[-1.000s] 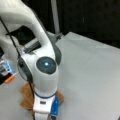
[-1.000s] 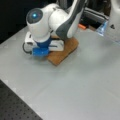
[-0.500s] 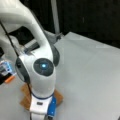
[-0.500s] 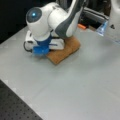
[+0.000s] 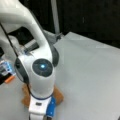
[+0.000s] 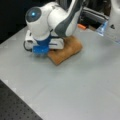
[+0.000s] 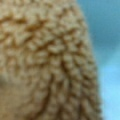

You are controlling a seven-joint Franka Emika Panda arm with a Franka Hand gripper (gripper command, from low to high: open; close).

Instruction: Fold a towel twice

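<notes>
Here, the record of that moment ran as follows.

Towel: the orange-brown, soft, nubbly cloth towel lay as a compact, thick bundle on the pale grey table top, toward a front view's top, and looked already folded over itself, though how many layers could not be counted.

Arm: the white Franka arm with its glowing blue ring stood bent low over the bundle, covering most of it in a front view.

Gripper: the white gripper with a blue part at its end sat down at the bundle's edge on a front view's left; its fingers were hidden by the wrist, so whether it was spread or closed on cloth could not be told.

Wrist view: looped tan pile filled nearly the whole picture, with a strip of blue-grey surface at its right, so the camera probably hung almost against the fabric.

Risk, grip: pinching only the top layer could let the fold slide apart.

Risk, drag: so low a hand could push the loose bundle across the smooth table.

Risk, snag: looped pile might catch on the fingers.
</notes>
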